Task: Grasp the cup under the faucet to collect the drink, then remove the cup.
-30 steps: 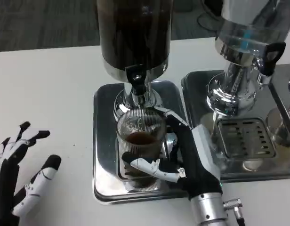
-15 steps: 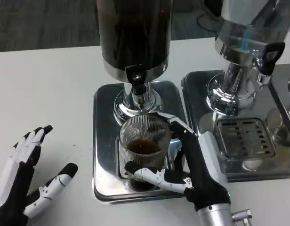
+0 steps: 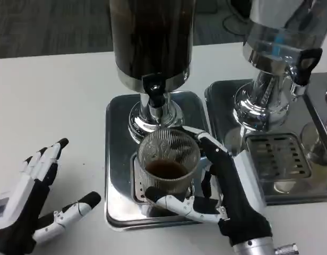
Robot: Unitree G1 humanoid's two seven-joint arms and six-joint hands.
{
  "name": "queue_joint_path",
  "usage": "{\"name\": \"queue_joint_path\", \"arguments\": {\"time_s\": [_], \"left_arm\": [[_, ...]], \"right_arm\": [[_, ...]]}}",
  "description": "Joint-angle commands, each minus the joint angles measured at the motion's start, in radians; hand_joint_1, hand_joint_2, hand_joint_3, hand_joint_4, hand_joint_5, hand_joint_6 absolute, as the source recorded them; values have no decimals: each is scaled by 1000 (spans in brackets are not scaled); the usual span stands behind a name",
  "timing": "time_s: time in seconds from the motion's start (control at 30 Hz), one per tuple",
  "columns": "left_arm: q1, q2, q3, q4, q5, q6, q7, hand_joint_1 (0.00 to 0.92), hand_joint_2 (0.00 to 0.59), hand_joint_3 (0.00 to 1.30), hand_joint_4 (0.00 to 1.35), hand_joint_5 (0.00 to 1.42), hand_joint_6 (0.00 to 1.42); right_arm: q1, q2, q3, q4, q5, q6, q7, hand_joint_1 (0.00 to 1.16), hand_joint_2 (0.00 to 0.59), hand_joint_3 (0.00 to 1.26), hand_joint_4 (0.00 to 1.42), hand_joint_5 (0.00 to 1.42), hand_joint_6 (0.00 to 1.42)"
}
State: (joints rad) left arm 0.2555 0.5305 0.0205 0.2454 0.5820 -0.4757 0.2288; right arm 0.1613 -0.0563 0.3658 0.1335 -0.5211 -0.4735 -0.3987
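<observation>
The right hand (image 3: 227, 196) is gripping the upright ribbed cup (image 3: 168, 162), partly filled, sitting just in front of the faucet (image 3: 154, 91). The left hand (image 3: 31, 204) is waiting spread and empty, well off to the faucet's left, so the withdrawal is the right hand's to make

A single head camera is looking steeply down and forward from close above the white table (image 3: 57, 90), framing both hands at the bottom edge and cutting off the dark dispenser (image 3: 151, 37) at the top edge.
</observation>
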Motion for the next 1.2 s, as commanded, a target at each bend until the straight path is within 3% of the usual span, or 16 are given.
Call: {"name": "queue_joint_path", "arguments": {"time_s": [0.03,0.37,0.53,0.67,0.8,1.2], "left_arm": [[21,28,-18,-48,34,40,-31,0,82,0,0,0,0],[112,49,-14,-183,73,88,-62,0,79,0,0,0,0],[201,37,-4,-271,100,106,-49,0,78,0,0,0,0],[297,15,19,-365,123,145,-43,0,77,0,0,0,0],[347,2,43,-412,123,164,-41,0,77,0,0,0,0],[368,-37,45,-425,131,182,-40,0,77,0,0,0,0]], "right_arm": [[42,-14,-1,-93,12,-46,24,1025,120,481,610,875,1333],[115,-52,-3,-246,53,-40,142,1014,126,488,610,876,1337],[144,-59,-7,-279,73,-43,172,1011,127,489,610,876,1338],[171,-86,-26,-344,87,-20,228,1009,127,489,610,876,1338],[174,-82,-7,-348,89,-33,256,1008,127,489,610,876,1338],[183,-76,-18,-340,104,-50,256,993,134,489,624,885,1338]]}}
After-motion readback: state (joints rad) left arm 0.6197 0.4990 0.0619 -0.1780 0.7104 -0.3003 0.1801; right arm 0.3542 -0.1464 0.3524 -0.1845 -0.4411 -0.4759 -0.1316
